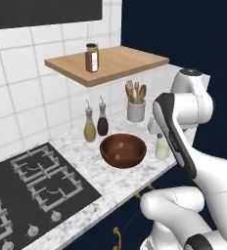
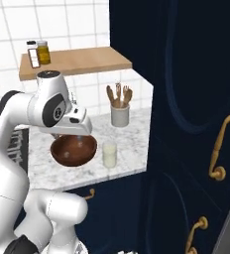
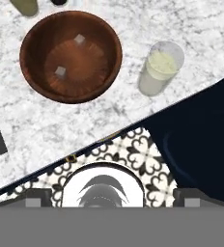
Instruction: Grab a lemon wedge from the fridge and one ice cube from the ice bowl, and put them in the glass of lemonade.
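Two ice cubes (image 3: 60,71) lie in the ice bowl (image 3: 36,34), ahead of our fingers; nothing visibly floats in the glass of lemonade (image 3: 160,67) beside it. Finger spacing: we cannot tell.

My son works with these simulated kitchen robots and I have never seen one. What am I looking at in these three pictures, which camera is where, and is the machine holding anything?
It is a white robot arm on a base that can drive, in a computer-drawn kitchen. Two pictures come from cameras on the base, behind the arm to its left and right. The third comes from a camera on the hand, looking down onto the marble counter.

On the counter stand a brown wooden ice bowl with two ice cubes inside, and beside it, apart from it, the glass of lemonade. Further back are two oil bottles and a crock of wooden utensils. A shelf above carries a jar; a black stovetop lies to the left.

I cannot tell whether the gripper is open, and nothing is seen held.
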Motion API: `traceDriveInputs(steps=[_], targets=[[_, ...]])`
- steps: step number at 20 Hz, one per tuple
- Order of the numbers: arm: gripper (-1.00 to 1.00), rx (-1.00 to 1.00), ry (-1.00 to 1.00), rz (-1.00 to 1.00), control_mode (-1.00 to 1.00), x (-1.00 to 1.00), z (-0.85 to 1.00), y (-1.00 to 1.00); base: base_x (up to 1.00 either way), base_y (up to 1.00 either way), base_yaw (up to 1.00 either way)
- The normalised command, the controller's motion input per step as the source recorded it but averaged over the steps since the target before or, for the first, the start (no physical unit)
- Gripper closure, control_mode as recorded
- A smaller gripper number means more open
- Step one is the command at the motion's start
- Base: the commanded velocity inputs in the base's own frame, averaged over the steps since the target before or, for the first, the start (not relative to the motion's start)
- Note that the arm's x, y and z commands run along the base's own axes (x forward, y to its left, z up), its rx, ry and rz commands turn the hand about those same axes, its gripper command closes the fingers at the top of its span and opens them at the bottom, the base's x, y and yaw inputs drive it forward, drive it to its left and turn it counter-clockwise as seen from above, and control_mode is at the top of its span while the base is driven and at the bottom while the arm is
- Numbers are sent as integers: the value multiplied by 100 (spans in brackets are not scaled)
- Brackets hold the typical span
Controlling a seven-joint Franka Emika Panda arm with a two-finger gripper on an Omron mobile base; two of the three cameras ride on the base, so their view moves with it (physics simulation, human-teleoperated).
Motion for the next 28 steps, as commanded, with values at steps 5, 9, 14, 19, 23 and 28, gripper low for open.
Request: traceDriveInputs(steps=[5,9,14,19,23,28], targets=[[-100,0,0,0,100,0,0,0,36,-15,36],[-100,0,0,0,100,0,0,0,31,-25,34],[-100,0,0,0,100,0,0,0,19,-15,27],[-100,0,1,7,-100,5,-1,-2,4,-3,5],[-100,0,-1,2,-100,20,-7,0,0,0,0],[-100,0,-5,0,-100,31,-21,0,0,0,0]])
